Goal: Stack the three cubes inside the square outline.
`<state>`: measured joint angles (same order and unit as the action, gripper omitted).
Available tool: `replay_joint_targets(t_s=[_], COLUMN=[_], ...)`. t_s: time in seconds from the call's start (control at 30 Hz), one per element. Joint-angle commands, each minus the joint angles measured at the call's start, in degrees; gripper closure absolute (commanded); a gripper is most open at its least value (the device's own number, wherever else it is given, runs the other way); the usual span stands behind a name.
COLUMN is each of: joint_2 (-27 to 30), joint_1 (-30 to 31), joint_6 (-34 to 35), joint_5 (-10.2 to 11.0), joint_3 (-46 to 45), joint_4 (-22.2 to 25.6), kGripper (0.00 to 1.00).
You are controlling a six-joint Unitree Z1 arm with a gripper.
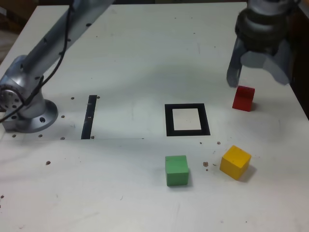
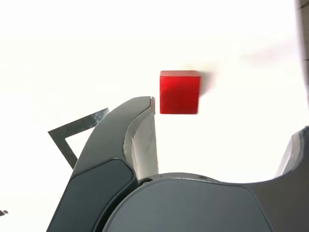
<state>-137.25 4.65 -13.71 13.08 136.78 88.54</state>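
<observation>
only exterior view shows green cube (image 1: pixel 176 169), yellow cube (image 1: pixel 235 162); fingers (image 1: pixel 234 72) spread above red cube (image 1: pixel 243 98).

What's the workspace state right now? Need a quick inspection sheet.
Surface: white table, flat, a few small dark specks and holes.
Job's things: red cube near the exterior view's right edge, below the gripper; green cube and yellow cube in front of the square outline; all three apart, none stacked, outline empty.
Clutter: narrow black strip to the exterior view's left of the outline; small brown crumbs near the yellow cube.
Grippers: gripper open, holding nothing, hanging over the red cube; the wrist view shows the cube beyond the fingertips, untouched.
Cables: black cable running along the arm.
Surroundings: dark edges past the table, too dim to tell.
</observation>
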Motion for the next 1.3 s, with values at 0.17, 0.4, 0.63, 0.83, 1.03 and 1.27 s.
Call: replay_joint_targets(t_s=[0.17, 0.4, 0.63, 0.83, 1.03, 1.27], joint_2=[-1.2, -4.4, -5.9, -6.4, -6.4, -6.8], joint_1=[-0.1, -0.3, -1.4, -2.4, -2.6, -2.8], joint_6=[-0.2, -0.7, -0.9, -2.0, -2.7, -3.3], joint_5=[0.1, -0.9, -1.6, -2.0, -2.0, -2.1], joint_3=[-2.0, -1.8, -1.7, -1.7, -1.4, -1.3], joint_4=[0.8, 0.2, -0.3, -0.5, -0.4, -0.6], kGripper=[0.05, 0.07, 0.16, 0.28, 0.49, 0.61])
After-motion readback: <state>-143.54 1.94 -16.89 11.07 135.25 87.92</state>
